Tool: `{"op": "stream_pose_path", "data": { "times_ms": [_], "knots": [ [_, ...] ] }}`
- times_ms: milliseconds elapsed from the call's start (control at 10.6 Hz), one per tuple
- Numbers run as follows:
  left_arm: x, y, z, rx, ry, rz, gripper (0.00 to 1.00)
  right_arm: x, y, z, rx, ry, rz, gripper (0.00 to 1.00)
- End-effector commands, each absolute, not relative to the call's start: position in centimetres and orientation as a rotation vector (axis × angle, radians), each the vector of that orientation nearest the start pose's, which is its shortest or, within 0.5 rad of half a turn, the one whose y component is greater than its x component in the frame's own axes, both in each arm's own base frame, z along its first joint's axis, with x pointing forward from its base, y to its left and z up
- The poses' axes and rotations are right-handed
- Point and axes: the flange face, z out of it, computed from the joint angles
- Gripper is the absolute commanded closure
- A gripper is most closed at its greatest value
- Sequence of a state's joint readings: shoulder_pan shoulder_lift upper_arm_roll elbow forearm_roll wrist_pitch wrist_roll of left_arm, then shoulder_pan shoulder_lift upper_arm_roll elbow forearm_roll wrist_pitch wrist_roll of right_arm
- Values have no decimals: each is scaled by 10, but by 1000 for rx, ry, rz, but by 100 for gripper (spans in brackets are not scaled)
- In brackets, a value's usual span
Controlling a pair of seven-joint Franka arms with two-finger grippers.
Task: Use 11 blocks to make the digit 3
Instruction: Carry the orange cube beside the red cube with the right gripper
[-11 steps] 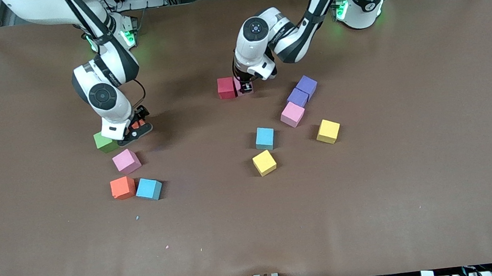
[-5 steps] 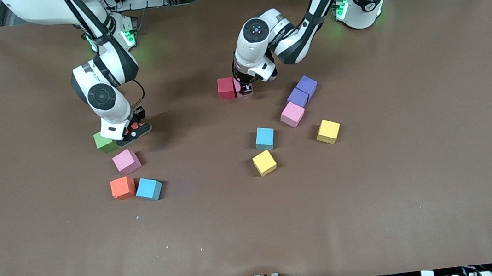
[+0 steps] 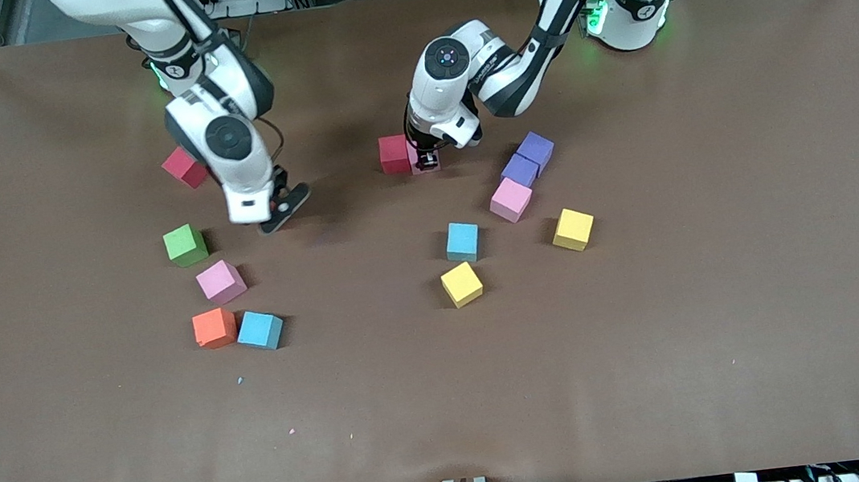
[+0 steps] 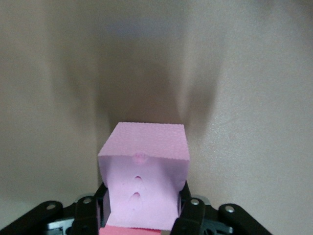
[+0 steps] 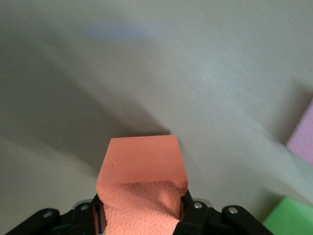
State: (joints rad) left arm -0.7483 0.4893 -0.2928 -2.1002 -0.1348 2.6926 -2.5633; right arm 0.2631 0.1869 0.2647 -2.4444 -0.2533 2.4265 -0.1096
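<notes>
Two purple cubes [image 3: 529, 159] are seen touching on the brown table [image 3: 725, 280]. They are set toward the left arm's end.

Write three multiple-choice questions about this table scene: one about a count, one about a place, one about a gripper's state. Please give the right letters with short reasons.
1. How many purple cubes lie on the table?
A. one
B. two
C. four

2. The left gripper is down at the table with a pink block. What is this block beside?
A. a red block
B. a purple cube
C. nothing, it stands alone

3. What is the state of the right gripper, which is over bare table toward the right arm's end?
A. open, holding nothing
B. shut on an orange block
C. shut on nothing

Answers:
1. B, the front view shows two purple cubes side by side.
2. A, the front view shows the pink block right next to the red block.
3. B, the right wrist view shows the orange block between the fingers.
</notes>
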Motion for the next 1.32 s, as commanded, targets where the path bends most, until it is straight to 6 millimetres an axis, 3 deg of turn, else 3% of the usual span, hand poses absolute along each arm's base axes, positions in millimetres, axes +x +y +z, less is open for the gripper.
{"op": "stream_pose_path", "data": {
  "times_ms": [0,189,567,662,1230],
  "knots": [
    [295,-518,195,2086,2237,-333,65,384,269,228,-2900,-1542,209,87],
    [288,-516,191,2106,2236,-329,65,371,288,228,-2837,-1791,167,87],
    [277,-517,188,2138,2222,-326,65,344,320,229,-2722,-2015,126,88],
    [285,-510,190,2099,2259,-323,65,341,324,229,-2701,-2057,113,88],
    [274,-510,187,2088,2291,-319,65,323,343,226,-2582,-2197,102,89]
  ]
}}
